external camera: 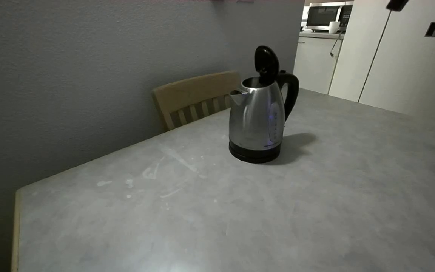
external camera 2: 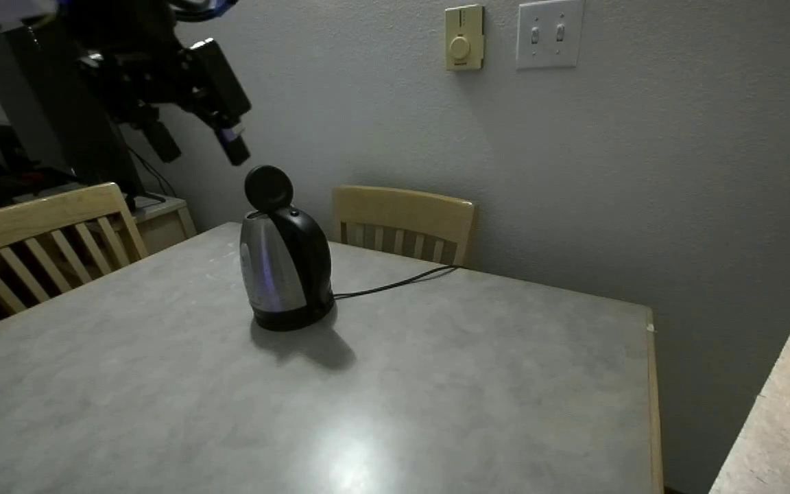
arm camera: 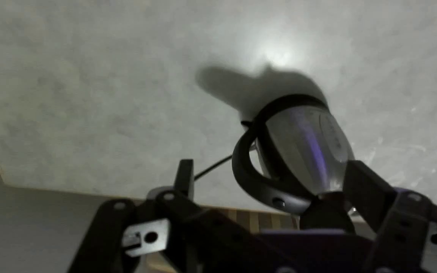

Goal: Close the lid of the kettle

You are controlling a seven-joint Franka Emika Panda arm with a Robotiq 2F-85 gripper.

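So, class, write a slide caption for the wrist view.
Beyond an open black claw, a tapered silver metal kettle stands on a grey table, round black lid raised.

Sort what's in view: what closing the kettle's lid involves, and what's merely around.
For the job: raised black lid, electric kettle, open pincer.

Merely around: wooden chairs, microwave, white cup, double light switch, wall dial.

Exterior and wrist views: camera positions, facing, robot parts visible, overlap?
An exterior view: elevated, looking across the table at the kettle, spout at left; a dark tip up top may be robot.
An exterior view: elevated, looking across the table at the handle and wall; gripper at top left.
Wrist view: on the wrist, looking down at the kettle; gripper fingers at bottom, apart.
Both exterior views share kettle, raised lid and table.
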